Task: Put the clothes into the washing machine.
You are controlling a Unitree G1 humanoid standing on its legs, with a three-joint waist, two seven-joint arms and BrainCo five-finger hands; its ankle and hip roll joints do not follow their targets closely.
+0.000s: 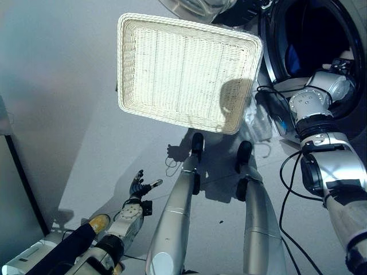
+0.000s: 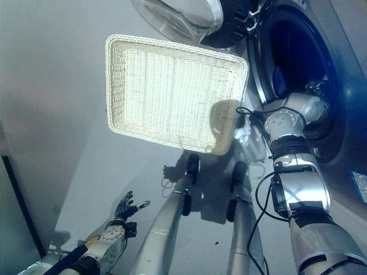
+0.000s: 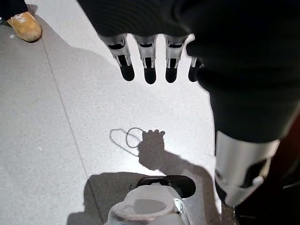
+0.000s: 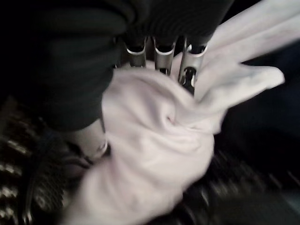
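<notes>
Right hand (image 4: 159, 61) reaches into the washing machine (image 2: 321, 74) drum, fingers curled round a pale pinkish-white garment (image 4: 154, 150) bunched against the palm, with a loose tail trailing away past the fingertips. Cloth already lies beyond the door ring, dark drum wall beneath it, so letting go looks like all that remains. Left hand (image 1: 137, 186) hangs low over the floor (image 3: 56, 140), fingers straight and empty; white wicker basket (image 1: 183, 71) sits bare beside the machine.

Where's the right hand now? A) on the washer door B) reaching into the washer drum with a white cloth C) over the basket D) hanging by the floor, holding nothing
B: the right arm goes into the washer, and the right wrist view shows the right hand with fingers wrapped in white cloth.
</notes>
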